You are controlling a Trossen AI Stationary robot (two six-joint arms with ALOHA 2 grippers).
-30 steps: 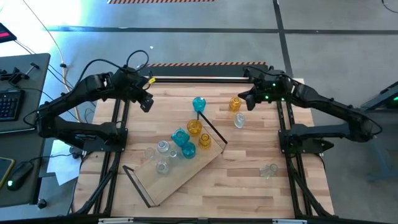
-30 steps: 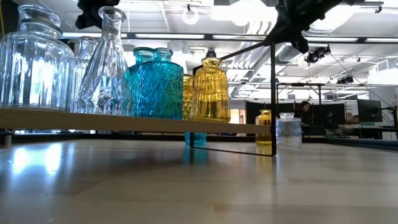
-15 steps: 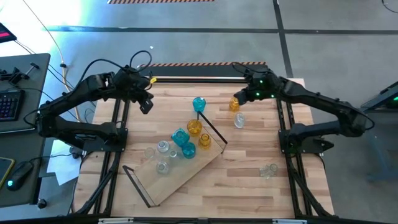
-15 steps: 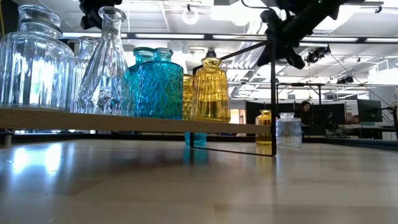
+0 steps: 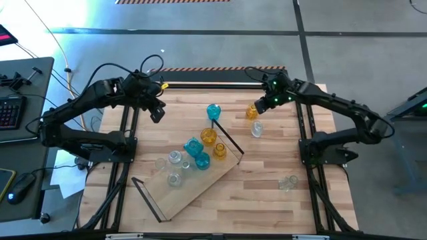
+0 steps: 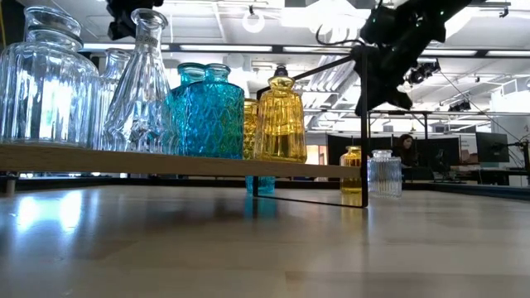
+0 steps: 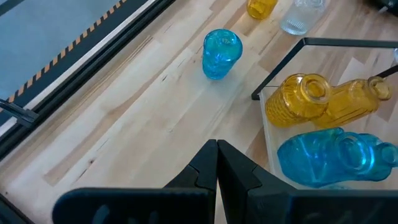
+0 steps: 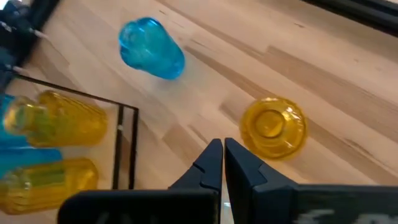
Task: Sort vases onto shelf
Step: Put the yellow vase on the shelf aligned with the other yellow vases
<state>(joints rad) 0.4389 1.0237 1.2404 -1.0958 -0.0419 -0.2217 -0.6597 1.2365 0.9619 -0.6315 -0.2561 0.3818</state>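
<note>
The shelf [image 5: 193,183] lies slanted at the table's middle, with clear, teal and amber vases standing on its board. Off the shelf, upright on the table, stand a teal vase [image 5: 213,111], an amber vase [image 5: 252,112], a clear vase [image 5: 257,129] and another clear vase [image 5: 288,182] near the right edge. My right gripper [image 5: 257,107] hovers shut just above and beside the amber vase [image 8: 273,127]. My left gripper [image 5: 156,113] hangs shut over the far left of the table, with the teal vase [image 7: 221,53] ahead of it.
The shelf's black wire end frame [image 5: 228,139] stands between the shelf's vases and the loose ones. Black arm frames run along the table's left [image 5: 123,153] and right [image 5: 308,153] sides. Bare wood lies near the front right of the table [image 5: 267,207].
My right gripper has come down and toward the loose amber vase at the far right of the table, staying shut. My left gripper has stayed in place. No vase has moved.
</note>
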